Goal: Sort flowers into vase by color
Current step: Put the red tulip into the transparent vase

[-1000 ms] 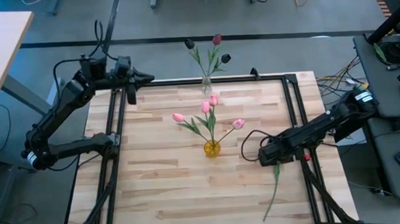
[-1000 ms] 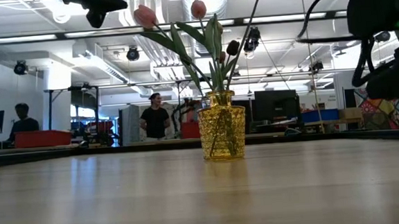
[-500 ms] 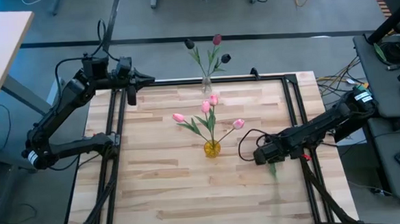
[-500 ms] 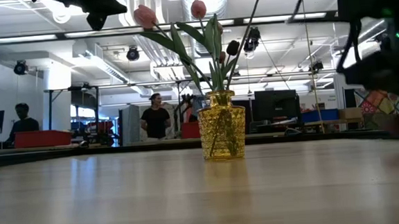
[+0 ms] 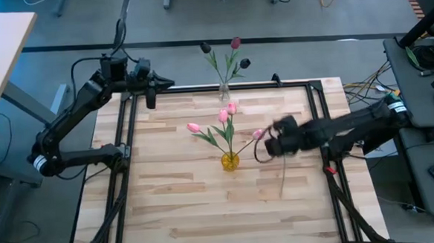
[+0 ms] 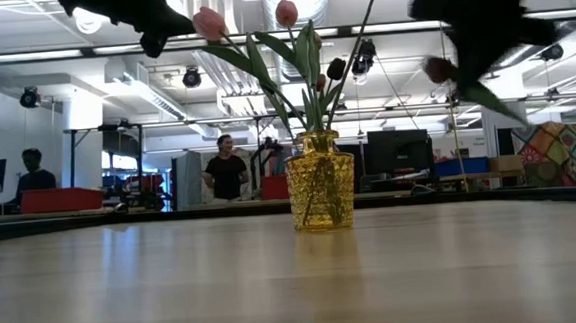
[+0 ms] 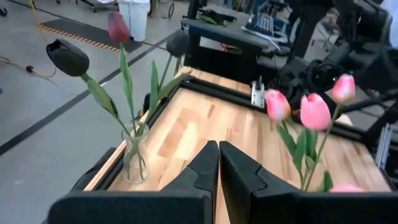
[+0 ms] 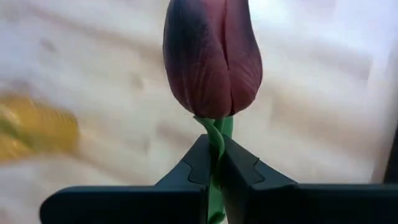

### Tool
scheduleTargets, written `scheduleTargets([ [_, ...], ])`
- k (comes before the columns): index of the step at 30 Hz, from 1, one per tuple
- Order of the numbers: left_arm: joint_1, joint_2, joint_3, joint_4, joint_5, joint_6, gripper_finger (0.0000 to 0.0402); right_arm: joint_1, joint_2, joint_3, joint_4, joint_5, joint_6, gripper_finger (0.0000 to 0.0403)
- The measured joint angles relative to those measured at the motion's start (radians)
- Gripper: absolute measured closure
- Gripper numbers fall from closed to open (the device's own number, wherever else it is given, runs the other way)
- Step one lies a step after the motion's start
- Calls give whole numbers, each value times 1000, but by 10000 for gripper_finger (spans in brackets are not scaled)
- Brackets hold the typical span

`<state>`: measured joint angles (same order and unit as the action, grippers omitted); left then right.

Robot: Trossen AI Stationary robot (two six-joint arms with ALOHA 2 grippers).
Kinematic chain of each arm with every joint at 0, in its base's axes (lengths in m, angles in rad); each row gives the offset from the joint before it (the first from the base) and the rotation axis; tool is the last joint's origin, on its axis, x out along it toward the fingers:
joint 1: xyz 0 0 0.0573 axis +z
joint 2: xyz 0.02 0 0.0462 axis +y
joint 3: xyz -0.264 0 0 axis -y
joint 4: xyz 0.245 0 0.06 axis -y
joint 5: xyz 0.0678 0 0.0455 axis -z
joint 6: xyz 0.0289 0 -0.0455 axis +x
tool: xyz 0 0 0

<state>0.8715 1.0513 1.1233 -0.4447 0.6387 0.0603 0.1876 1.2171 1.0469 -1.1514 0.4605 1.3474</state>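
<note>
The right claw (image 5: 272,144) hangs above the desk (image 5: 169,206), clamped on a tulip (image 8: 213,59) just under its head; the stem seems to trail toward the desk's near edge; a vase (image 5: 229,162) of flowers stands just to its left; a second vase (image 5: 224,92) sits beyond, at the far edge, right of the left claw (image 5: 151,95).

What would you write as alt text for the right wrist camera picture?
The right end effector is shut on the green stem of a dark maroon tulip, just under its head, which fills the middle of the view. Behind it lies the pale wooden table, with the yellow vase a blur at one side.
</note>
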Motion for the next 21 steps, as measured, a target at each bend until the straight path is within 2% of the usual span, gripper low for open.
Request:
scheduleTargets([
  [4,2,25,0,86,0,-38,401,-182,-17,113,59,77,-383,390],
  [7,3,40,0,129,0,-47,401,-338,-45,174,219,49,-738,390],
  [10,5,57,0,151,-1,-54,401,-513,-82,210,452,-136,-1057,390],
  [14,10,81,0,188,-2,-95,401,-724,-82,265,672,-412,-1327,391],
  [18,10,93,0,208,-26,-120,401,-844,-19,344,819,-605,-1480,391],
  [21,10,93,0,216,-48,-143,402,-872,59,424,894,-666,-1523,391],
])
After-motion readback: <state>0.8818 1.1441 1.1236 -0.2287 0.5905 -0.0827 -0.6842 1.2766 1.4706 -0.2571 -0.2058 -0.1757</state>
